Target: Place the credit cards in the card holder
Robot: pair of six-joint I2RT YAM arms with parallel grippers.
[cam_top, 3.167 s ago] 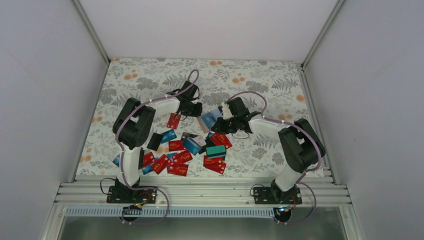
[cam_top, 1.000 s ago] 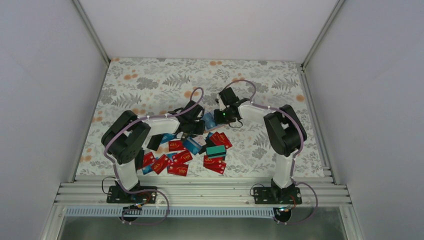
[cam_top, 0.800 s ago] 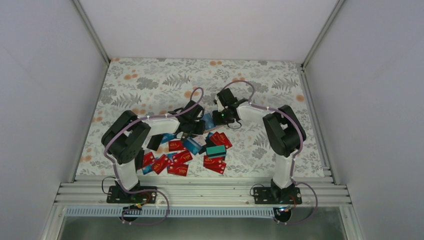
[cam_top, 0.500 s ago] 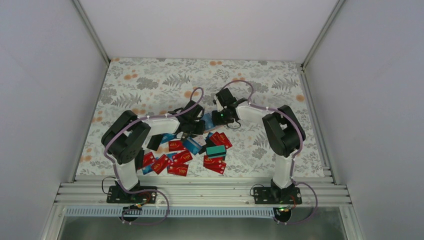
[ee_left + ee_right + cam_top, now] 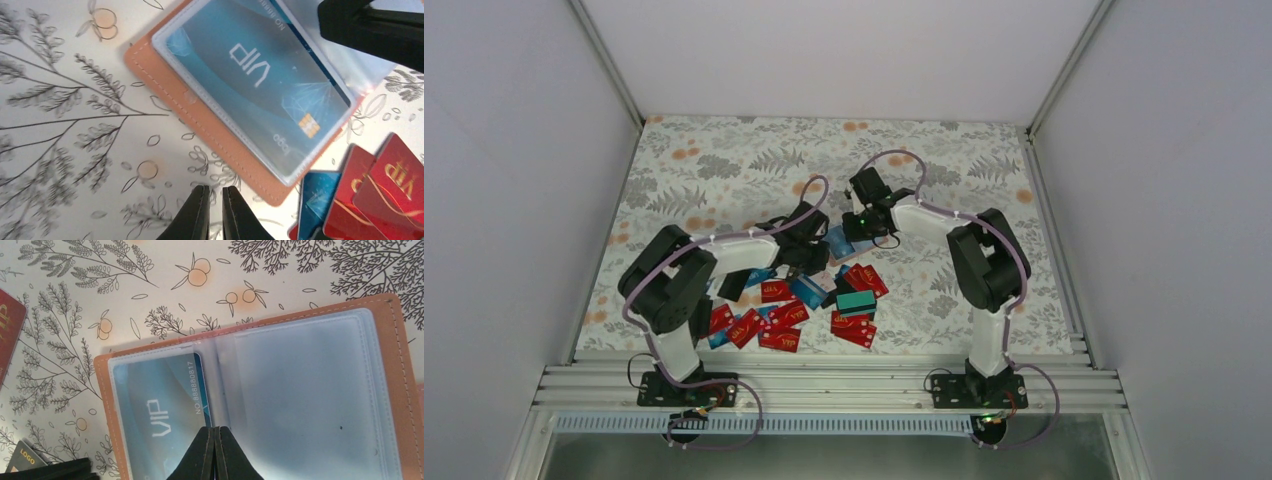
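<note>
Right wrist: we see the right gripper (image 5: 215,432) closed, empty, over the card holder (image 5: 300,390) — its lower edge cropped; left gripper (image 5: 216,192) likewise closed on nothing.

Plain pale walls (image 5: 844,50) close in on three sides the white surface (image 5: 714,160) printed with grey ferns and orange fruit, aluminium rails (image 5: 824,385) along the frame's bottom

Left arm (image 5: 739,252) and right arm (image 5: 929,220) reach inward, wrists close together, both jaws closed.
</note>
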